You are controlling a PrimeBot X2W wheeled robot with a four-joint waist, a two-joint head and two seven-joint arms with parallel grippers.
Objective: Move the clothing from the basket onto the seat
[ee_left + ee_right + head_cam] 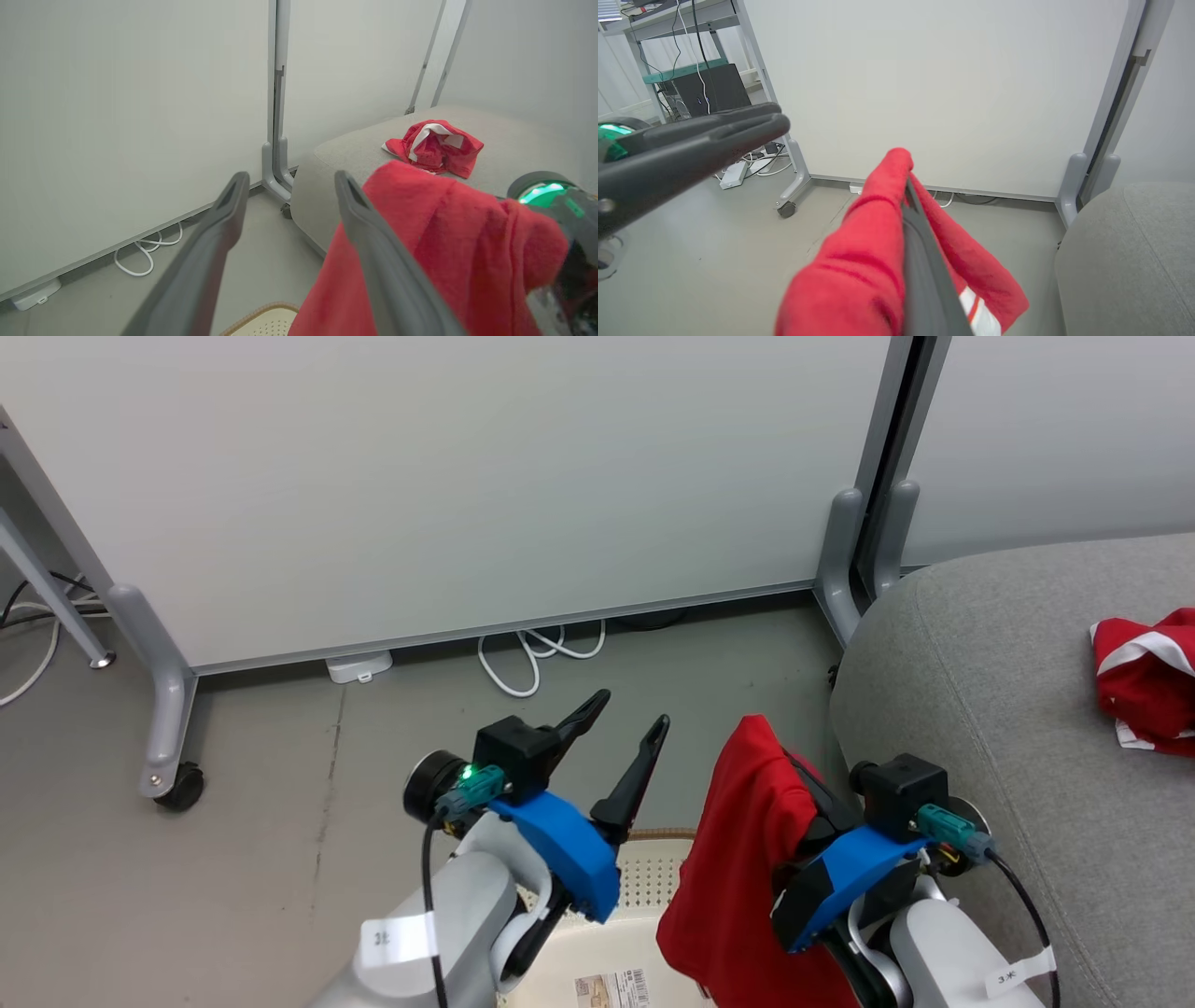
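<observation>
My right hand (907, 191) is clamped shut on a red garment (738, 859), which hangs above the basket (644, 877) at 6 o'clock. My left hand (630, 709) gapes wide, empty. The other garment (1148, 677) lies on the seat (1008, 709) at 3 o'clock. I judge this the carrying step: swing right over the seat, then release. The basket's barcode sticker (611, 989) is unreadable.

Partitions and Cables at the Floor's Edge

Two pale partition panels (467, 476) stood on the grey floor (280, 859), the nearer on a grey leg with a black castor (179, 789). A white cable (532, 658) lay looped at its foot, near a small white box (358, 665). Farther off, a black box (710, 88) sat beneath a green shelf (686, 70)
</observation>
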